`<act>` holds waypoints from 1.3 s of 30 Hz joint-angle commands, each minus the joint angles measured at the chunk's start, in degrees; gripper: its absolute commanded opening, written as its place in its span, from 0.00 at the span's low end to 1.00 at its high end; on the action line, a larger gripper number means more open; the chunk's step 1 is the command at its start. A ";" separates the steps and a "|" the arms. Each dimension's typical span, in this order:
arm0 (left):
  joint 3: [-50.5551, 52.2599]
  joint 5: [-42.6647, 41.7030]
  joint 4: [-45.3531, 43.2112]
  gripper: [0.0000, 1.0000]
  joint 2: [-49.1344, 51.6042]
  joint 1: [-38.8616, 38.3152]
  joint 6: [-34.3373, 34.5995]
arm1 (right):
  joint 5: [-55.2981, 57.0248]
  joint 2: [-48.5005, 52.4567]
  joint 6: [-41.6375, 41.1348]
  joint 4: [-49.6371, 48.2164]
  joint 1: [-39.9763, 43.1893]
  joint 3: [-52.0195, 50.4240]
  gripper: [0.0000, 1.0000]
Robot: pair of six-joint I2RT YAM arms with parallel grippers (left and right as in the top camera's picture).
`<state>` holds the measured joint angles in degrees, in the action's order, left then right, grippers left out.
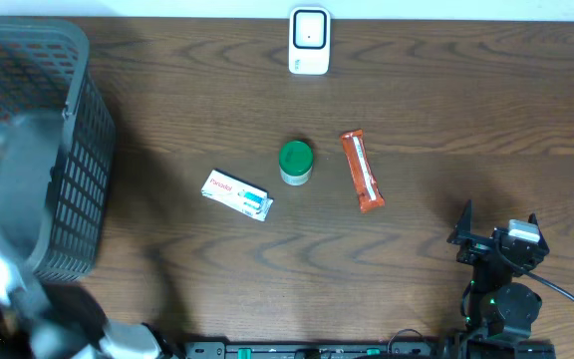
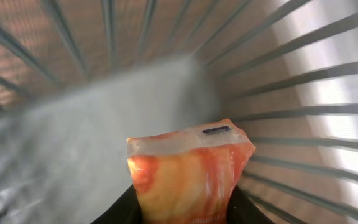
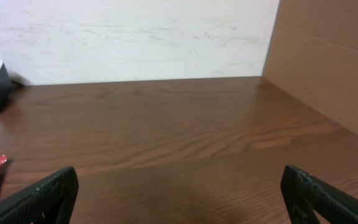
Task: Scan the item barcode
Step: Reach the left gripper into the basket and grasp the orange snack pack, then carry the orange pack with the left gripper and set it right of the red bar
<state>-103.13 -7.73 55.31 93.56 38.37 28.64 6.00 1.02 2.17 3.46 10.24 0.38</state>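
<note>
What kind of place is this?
Probably a mock shop checkout on a wooden table: a white scanner at the back, small packaged goods like the red snack bar, and a grey basket with an orange packet inside.

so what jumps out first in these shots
An orange and white sealed plastic pouch, pinched in the left gripper, fills the left wrist view inside the grey slatted plastic basket. Overhead, a green-lidded round jar stands centre-frame, between a white cardboard box and a red snack bar.
</note>
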 commanded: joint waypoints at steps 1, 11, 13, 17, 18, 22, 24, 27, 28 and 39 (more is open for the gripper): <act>-1.11 -15.37 2.32 0.31 -11.30 -1.38 -0.28 | 0.13 -0.15 0.68 0.20 -0.59 -0.07 0.99; 1.73 -17.86 5.03 0.30 -19.37 -44.15 -0.42 | 0.13 -0.15 0.68 0.20 -0.59 -0.07 0.99; 2.75 -12.37 4.72 0.31 -16.63 -53.55 -0.26 | 0.13 -0.15 0.68 0.17 -0.59 -0.07 0.99; 3.58 -5.62 3.72 0.31 -7.87 -67.23 1.22 | 0.13 -0.15 0.70 0.17 -0.59 -0.07 0.99; 3.58 -4.94 3.28 0.31 -5.79 -69.35 2.16 | 0.13 -0.15 0.68 0.20 -0.59 -0.07 0.99; 3.58 -3.45 0.33 0.30 3.34 -75.97 7.72 | 0.13 -0.15 0.68 0.17 -0.59 -0.07 0.99; 3.58 -3.08 -1.97 0.31 7.76 -78.05 11.93 | 0.13 -0.15 0.68 0.17 -0.59 -0.07 0.99; 3.58 -3.08 -7.48 0.30 14.27 -80.48 18.51 | 0.13 -0.15 0.68 0.20 -0.59 -0.07 0.99; 3.58 -2.95 -8.94 0.31 16.31 -81.05 21.03 | 0.13 -0.15 0.70 0.20 -0.59 -0.07 0.99; 3.58 0.09 -22.23 0.30 32.79 -84.13 50.29 | 0.13 -0.15 0.70 0.20 -0.59 -0.07 0.99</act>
<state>-99.66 -9.67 35.09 124.73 -45.39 67.18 6.00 1.02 2.17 3.49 10.24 0.38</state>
